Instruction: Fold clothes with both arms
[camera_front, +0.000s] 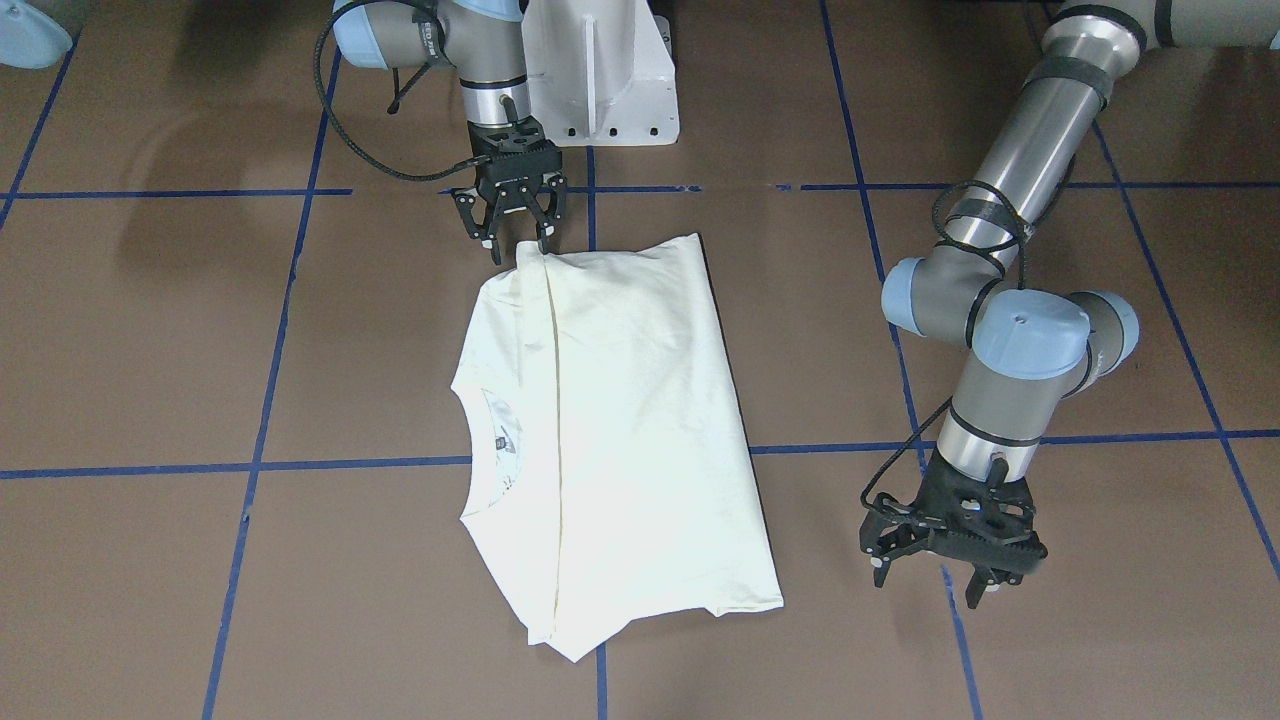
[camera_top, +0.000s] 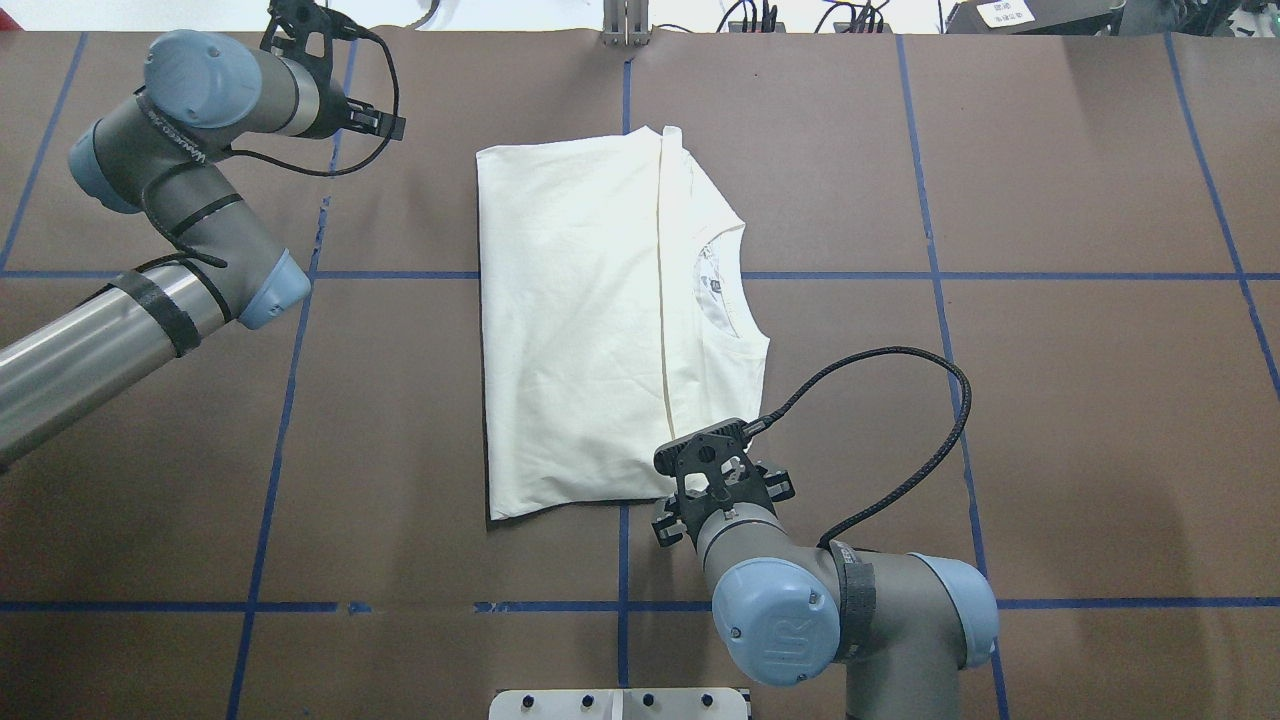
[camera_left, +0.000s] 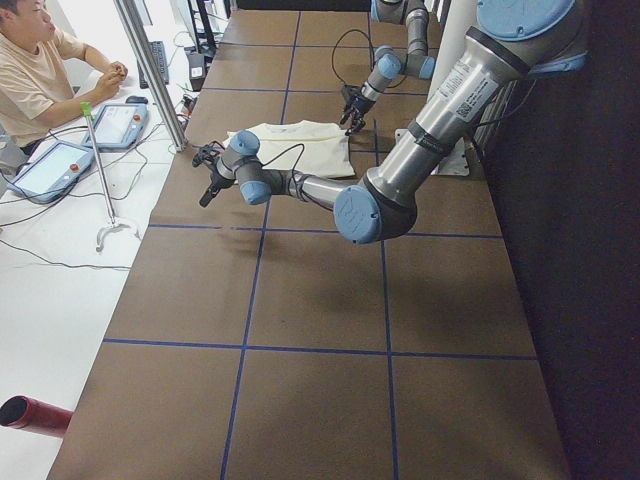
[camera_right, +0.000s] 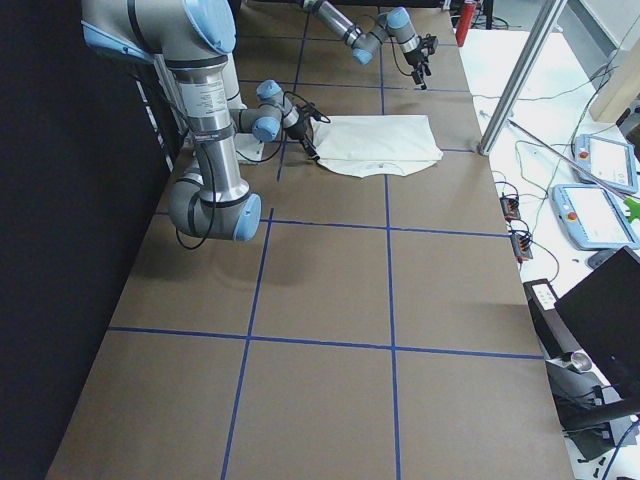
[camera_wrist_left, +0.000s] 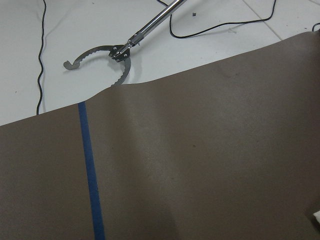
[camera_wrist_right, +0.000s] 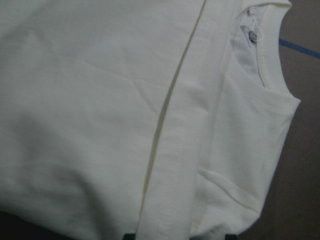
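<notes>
Now the cream-white shirt (camera_front: 620, 420) lies folded in a rough rectangle at the middle of the brown table (camera_front: 150, 350), plain side up, with its neck opening turned toward the robot's right. A long straight folded edge runs down its length from the robot's side to the far side. The right gripper (camera_front: 518, 243) points down at the shirt's corner nearest the robot, on the collar side. Its jaws are spread open with nothing between them, and whether the tips touch the cloth cannot be told. The right wrist camera looks closely onto the shirt (camera_wrist_right: 100, 100), showing the collar with a small label inside it and the stitched fold edge. The left gripper (camera_front: 927, 588) hangs over bare table on the robot's left, out near the far edge and well apart from the shirt. Its jaws are likewise open and empty. Blue tape lines (camera_front: 350, 465) divide the table into squares. The left wrist camera shows the table's far edge, one tape line, and a metal grabber tool (camera_wrist_left: 122, 52) lying on the white floor beyond. In the left side view a seated person (camera_left: 35, 70) in a tan shirt is beside the table.
</notes>
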